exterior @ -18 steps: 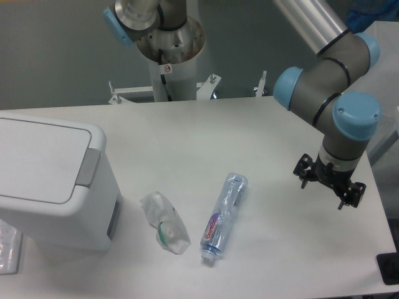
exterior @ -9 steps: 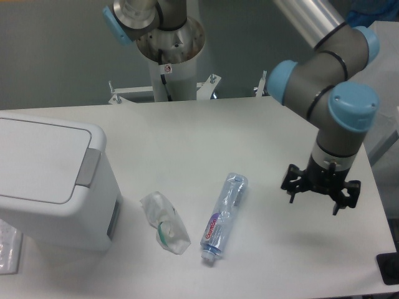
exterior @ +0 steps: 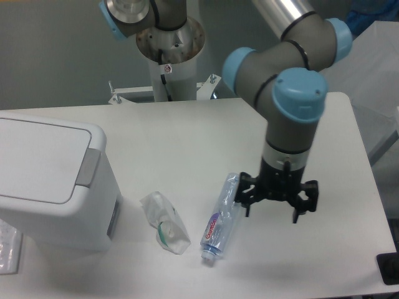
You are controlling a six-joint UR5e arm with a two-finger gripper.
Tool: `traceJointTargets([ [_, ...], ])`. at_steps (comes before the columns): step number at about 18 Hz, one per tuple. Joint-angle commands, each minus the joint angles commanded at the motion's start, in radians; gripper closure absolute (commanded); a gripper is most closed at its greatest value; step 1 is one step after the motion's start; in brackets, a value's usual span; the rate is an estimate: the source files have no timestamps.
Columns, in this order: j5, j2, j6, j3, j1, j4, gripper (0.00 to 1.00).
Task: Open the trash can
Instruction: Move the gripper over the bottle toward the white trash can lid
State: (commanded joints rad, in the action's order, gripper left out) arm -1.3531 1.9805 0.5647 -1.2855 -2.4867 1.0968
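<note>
hand (exterior: 272,204) open, fingers spread wide, holding nothing; it hangs above the surface (exterior: 187,137), pointing down, just right of the plastic bottle (exterior: 223,215); left finger overlaps the bottle's upper end from this angle, but is well above it, no contact

bottle lies on its side, cap end toward the camera; crumpled clear wrapper (exterior: 164,223) just left of the bottle; trash can (exterior: 53,184) well left of the bottle, at the surface's left edge, lid flat and shut, grey push tab (exterior: 88,168) on the lid edge that faces the bottle

step in hand, my read: approach phase; hand is nowhere near the trash can, lid untouched, task not started in any real sense

next move calls for: travel left past the bottle and the wrapper, high enough to clear both; line up over the grey tab; bring the fingers together or use one fingertip so the press lands on the tab only; press straight down; tab is narrow and sits at the lid's edge, so an off-centre push likely slips onto the lid or the can's shoulder
</note>
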Motion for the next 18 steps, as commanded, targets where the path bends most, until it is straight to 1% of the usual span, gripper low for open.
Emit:
traceJointTargets([
  [5,0.06,-0.055,-0.074,0.015,0.058,0.002,0.0],
  [7,0.1,-0.083,-0.091,0.017,0.068,0.0,0.0],
  [10,0.152,-0.103,-0.106,0.014,0.08,0.0,0.0],
  [12,0.155,-0.109,-0.111,0.012,0.084,0.0,0.0],
  [14,0.154,-0.118,-0.124,-0.006,0.094,0.0,0.0],
  [16,0.152,-0.124,-0.127,-0.011,0.095,0.0,0.0],
  [18,0.146,-0.138,-0.175,-0.026,0.112,0.002,0.0],
])
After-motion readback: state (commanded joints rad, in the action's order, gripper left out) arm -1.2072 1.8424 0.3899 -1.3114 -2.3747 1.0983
